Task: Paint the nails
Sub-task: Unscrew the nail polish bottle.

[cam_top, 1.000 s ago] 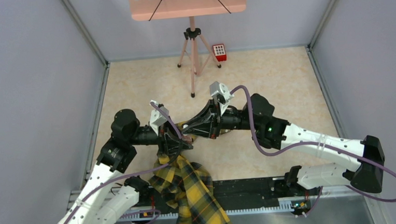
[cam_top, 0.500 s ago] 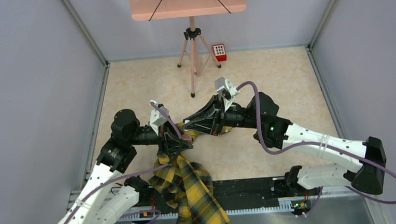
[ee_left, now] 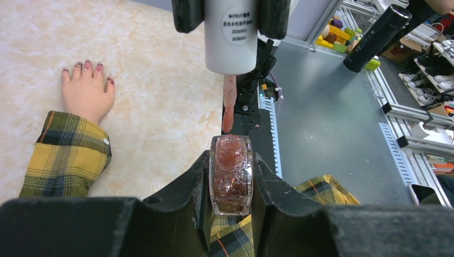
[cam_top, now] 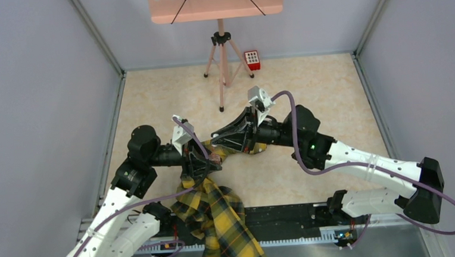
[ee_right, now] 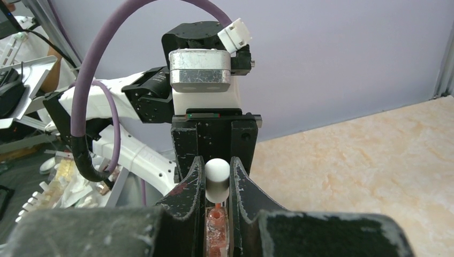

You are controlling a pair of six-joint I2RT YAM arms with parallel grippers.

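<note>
Left jaws are clamping the polish bottle (ee_left: 230, 176); right jaws are gripping the white brush cap (ee_left: 230, 37). The nails (ee_left: 87, 65) are resting on the table (ee_left: 160, 80), well apart from the bottle, so the wet brush (ee_left: 228, 107) risks dripping while crossing.

"Could you make out the mannequin hand (ee_left: 85, 93) from overhead?"

"No. The right arm (cam_top: 285, 134), reaching in over the polish bottle (ee_left: 231, 174), hid it from me."

"And the nails (ee_left: 87, 65)?"

"I saw them only on my left wrist camera, well left of the bottle, too small to judge. The bottle's base was sunk between the fingers, and the white cap (ee_left: 231, 35) above the bottle was cut off by the top edge."
</note>
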